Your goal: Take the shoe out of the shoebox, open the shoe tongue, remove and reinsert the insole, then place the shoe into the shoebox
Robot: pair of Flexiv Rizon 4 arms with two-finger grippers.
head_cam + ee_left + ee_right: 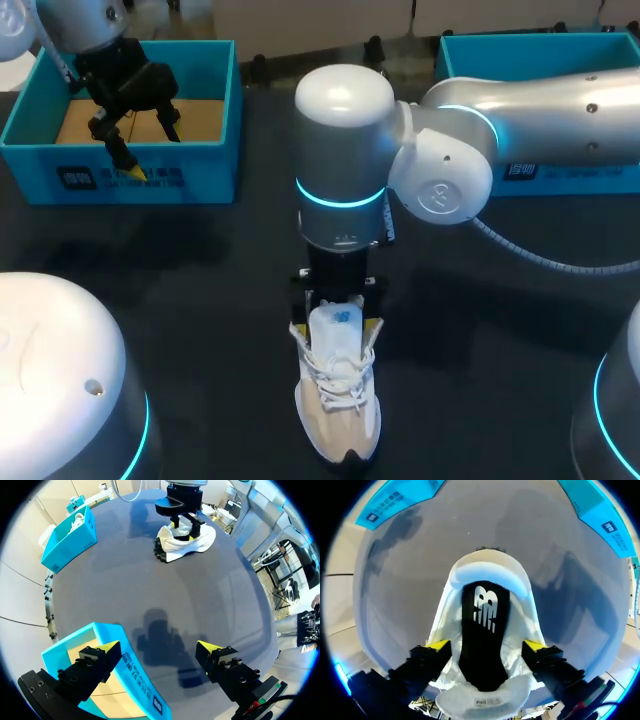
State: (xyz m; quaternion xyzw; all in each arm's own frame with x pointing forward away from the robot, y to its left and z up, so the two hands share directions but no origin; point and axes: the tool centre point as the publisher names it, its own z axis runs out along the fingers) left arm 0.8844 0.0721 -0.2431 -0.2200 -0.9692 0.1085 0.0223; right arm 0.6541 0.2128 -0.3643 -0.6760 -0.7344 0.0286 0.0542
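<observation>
Right gripper straddles the heel of the shoe; it is open and does not grip. Left gripper gapes wide over the box rim.

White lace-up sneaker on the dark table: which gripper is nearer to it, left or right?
Right. The right gripper is directly above the heel opening of the white lace-up sneaker. The left gripper is far away, over the front wall of the blue cardboard shoebox.
</observation>
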